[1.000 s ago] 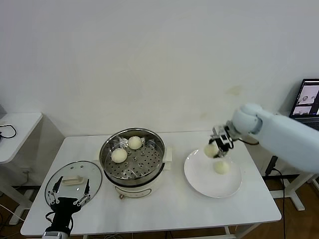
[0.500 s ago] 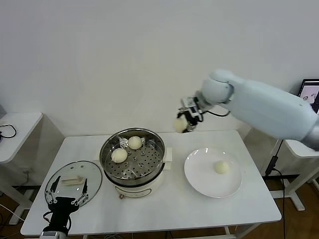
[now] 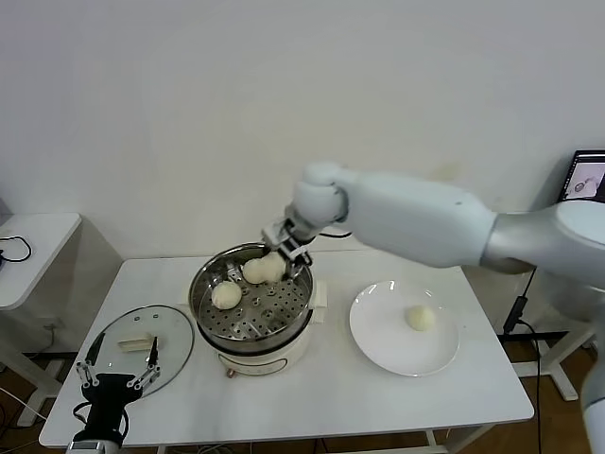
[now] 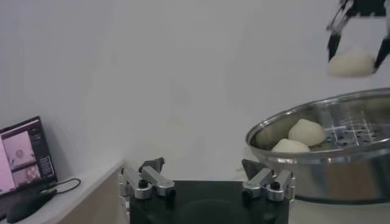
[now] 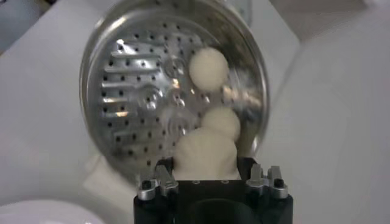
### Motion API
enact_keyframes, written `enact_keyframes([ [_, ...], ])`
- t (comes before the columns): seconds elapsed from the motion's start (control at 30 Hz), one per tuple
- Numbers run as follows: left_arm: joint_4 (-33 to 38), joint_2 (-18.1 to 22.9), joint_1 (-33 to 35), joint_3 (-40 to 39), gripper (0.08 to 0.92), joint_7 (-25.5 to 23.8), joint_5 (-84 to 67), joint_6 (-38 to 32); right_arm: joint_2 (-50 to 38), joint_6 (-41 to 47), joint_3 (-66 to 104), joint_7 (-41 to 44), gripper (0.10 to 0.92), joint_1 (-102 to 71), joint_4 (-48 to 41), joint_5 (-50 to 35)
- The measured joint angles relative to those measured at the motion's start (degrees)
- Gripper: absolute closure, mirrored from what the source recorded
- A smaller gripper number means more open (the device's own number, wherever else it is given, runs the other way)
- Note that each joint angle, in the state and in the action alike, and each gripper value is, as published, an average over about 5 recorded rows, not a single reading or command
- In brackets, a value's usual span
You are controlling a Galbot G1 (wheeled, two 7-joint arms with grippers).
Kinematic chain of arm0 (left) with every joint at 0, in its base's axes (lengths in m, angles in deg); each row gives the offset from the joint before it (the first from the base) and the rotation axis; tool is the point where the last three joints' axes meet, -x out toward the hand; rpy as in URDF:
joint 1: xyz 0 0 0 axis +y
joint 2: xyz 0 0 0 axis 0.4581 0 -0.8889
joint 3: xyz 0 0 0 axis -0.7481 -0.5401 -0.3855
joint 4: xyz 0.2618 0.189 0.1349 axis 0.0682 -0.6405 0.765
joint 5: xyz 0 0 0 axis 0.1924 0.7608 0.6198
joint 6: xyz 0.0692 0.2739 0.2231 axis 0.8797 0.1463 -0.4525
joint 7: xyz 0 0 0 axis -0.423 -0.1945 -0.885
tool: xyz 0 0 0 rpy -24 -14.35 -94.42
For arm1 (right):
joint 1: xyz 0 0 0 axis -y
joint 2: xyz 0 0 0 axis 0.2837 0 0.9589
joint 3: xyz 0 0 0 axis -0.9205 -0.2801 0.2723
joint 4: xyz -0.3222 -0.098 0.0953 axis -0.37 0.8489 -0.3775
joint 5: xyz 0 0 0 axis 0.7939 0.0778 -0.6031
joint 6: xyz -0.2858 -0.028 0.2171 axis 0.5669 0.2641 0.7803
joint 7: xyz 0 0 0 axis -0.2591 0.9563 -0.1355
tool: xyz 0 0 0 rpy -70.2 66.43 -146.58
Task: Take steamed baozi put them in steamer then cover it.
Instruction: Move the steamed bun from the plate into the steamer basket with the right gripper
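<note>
Over the steamer's far edge, the right gripper is clamped on a small round cream-white dough bun, fingers pinching it at both sides; the right wrist view shows the bun bulging between the jaws w/ the basket straight below. It hangs just above the round shiny steel perforated steamer basket on its cream-white pot base, not yet set down.

Two more buns sit inside already: one toward the back, just beside the held one, and one toward the robot's left. A fourth bun lies alone on the flat white plate, well apart, on the right of the white table.

Handling, as a guess: bun looks light, soft, squashy, w/ a smooth skin that could dent or tear. Best taken across its widest middle w/ a gentle squeeze, then lowered close to the perforated floor before release, on a bare patch so it doesn't land on its neighbour.

Left gripper is parked near the table's front-left corner, fingers spread wide, hovering at the round clear glass lid w/ metal rim. Lid's prob. stiff, heavier, breakable; its cream-white bar handle at centre is the obvious spot to take hold.
</note>
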Motion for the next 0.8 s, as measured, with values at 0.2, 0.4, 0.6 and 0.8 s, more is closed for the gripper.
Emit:
enact_keyframes([
  [0.2,-0.12,0.27,-0.58,0.60,0.177,0.03,-0.01,-0.06,3.68,-4.87,-1.98,-0.39,0.380,-1.76,-1.29,3.59],
  [0.4,-0.64,0.15,-0.63,1.03,0.177,0.11,-0.11,-0.35,6.70,-9.18,-3.16,-0.16,0.381,-2.79,-2.19,6.03],
  [0.6,-0.89,0.22,-0.55,1.19,0.177,0.23,-0.20,-0.62,8.82,-12.12,-3.91,0.48,0.379,-2.91,-2.88,7.21],
  [0.8,-0.91,0.34,-0.53,1.03,0.177,0.26,-0.21,-0.67,9.84,-13.75,-4.43,1.10,0.380,-3.06,-3.29,8.10],
])
